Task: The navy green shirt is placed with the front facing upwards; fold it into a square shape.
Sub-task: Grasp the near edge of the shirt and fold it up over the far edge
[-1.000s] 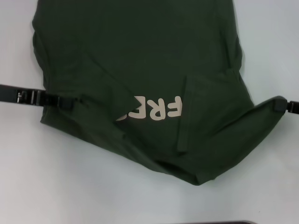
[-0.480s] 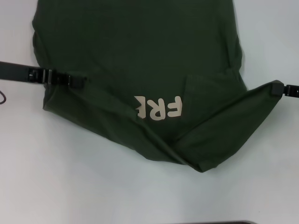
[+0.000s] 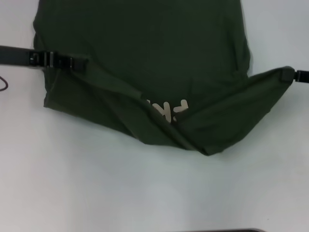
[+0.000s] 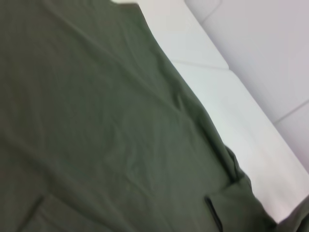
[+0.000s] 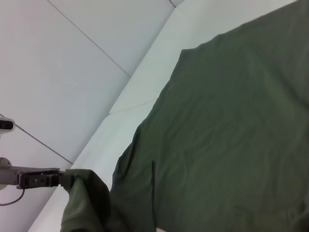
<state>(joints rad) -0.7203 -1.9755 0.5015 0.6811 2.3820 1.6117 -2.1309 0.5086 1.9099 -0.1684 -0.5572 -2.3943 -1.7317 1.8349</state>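
Fabric fills most of the head view: the navy green shirt (image 3: 145,63), a large dark olive cotton T-shirt, lies on the white table (image 3: 120,193) from the top edge down to mid-frame, its near edge lifted and hanging in a V between the two arms. Cream block letters (image 3: 169,110) are nearly swallowed by the crease at centre.

At the left edge, upper part of the frame, the left gripper (image 3: 77,63) is clamped on a corner of the cloth; at the right edge, the right gripper (image 3: 288,73) is closed on the opposite corner, cloth bunched over it.

The step in hand looks like folding the near end over the body. Done well, both corners should travel level and together — the middle sags now, so keeping the span taut would likely lay the fold straight, without a trapped wrinkle.
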